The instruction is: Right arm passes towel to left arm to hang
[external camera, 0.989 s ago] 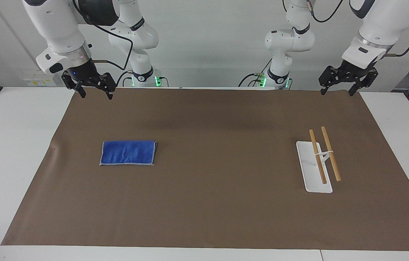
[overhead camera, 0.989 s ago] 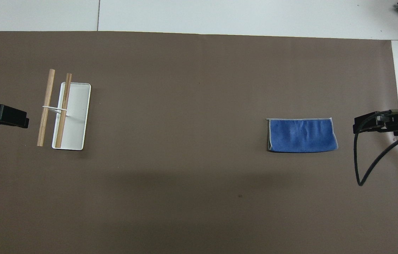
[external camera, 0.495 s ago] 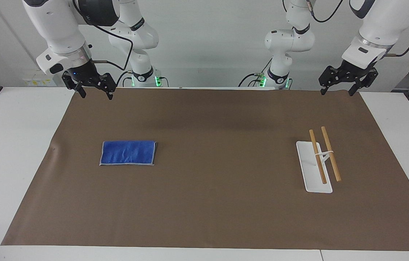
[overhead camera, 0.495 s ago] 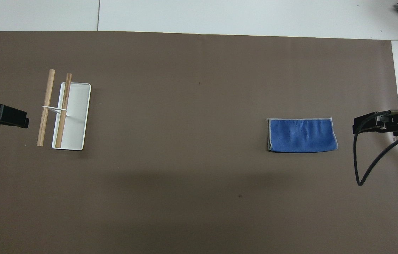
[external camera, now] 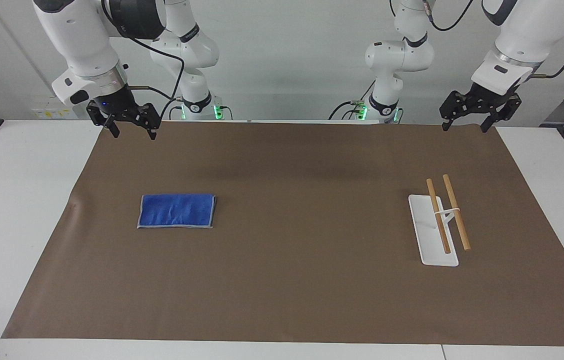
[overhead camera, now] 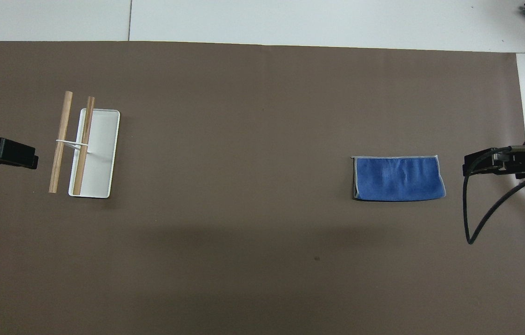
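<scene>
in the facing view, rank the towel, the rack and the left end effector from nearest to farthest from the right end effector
1. towel, flat on the brown mat at the right arm's end, nearest the right end effector.
2. rack, at the left arm's end.
3. left end effector, raised over the mat's edge there.

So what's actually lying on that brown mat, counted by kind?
Blue towel: 1
White-based rack with wooden rods: 1
Wooden rods on it: 2
Total: 2 separate things. Both robot hands, right and left, hang open, holding nothing.
</scene>
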`<state>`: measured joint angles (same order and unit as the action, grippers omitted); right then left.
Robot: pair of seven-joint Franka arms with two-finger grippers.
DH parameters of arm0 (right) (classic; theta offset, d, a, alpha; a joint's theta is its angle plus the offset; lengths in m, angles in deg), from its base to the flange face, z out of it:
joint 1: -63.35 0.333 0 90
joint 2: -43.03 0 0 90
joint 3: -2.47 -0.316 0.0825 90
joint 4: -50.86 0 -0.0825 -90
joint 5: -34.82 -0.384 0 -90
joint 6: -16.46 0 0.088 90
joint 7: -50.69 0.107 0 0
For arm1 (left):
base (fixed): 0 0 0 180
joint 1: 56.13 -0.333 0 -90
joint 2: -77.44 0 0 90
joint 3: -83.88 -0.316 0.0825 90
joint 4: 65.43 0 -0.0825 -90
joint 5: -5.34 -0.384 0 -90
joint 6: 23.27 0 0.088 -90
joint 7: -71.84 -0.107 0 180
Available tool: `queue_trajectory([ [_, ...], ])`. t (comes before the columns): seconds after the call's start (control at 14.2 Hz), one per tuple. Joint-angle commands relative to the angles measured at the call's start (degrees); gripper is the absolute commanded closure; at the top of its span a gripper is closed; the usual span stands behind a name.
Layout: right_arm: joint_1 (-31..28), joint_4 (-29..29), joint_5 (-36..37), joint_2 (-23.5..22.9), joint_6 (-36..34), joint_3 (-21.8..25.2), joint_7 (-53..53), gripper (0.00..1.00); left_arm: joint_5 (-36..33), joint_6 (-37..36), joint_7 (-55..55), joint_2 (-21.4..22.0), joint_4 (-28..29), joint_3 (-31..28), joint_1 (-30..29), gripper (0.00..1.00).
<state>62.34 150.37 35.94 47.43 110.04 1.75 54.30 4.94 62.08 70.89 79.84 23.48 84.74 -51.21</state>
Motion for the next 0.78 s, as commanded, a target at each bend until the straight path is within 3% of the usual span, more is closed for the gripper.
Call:
queue_trajectory([
  [0.0,-0.75,5.78,-0.41,2.99,5.45,-0.25,-1.85,0.00,0.58,-0.18,0.59,1.64,1.71,-0.07,-0.18,0.00],
  [0.28,-0.05,14.46,-0.41,1.32,18.71,-0.25,-3.87,0.00,0.66,-0.27,0.59,1.64,1.79,-0.07,-0.27,0.00],
  [0.71,0.04,21.76,-0.58,-6.14,34.44,-0.34,-5.45,0.00,0.57,-0.18,0.59,1.64,1.79,-0.07,-0.18,0.00],
])
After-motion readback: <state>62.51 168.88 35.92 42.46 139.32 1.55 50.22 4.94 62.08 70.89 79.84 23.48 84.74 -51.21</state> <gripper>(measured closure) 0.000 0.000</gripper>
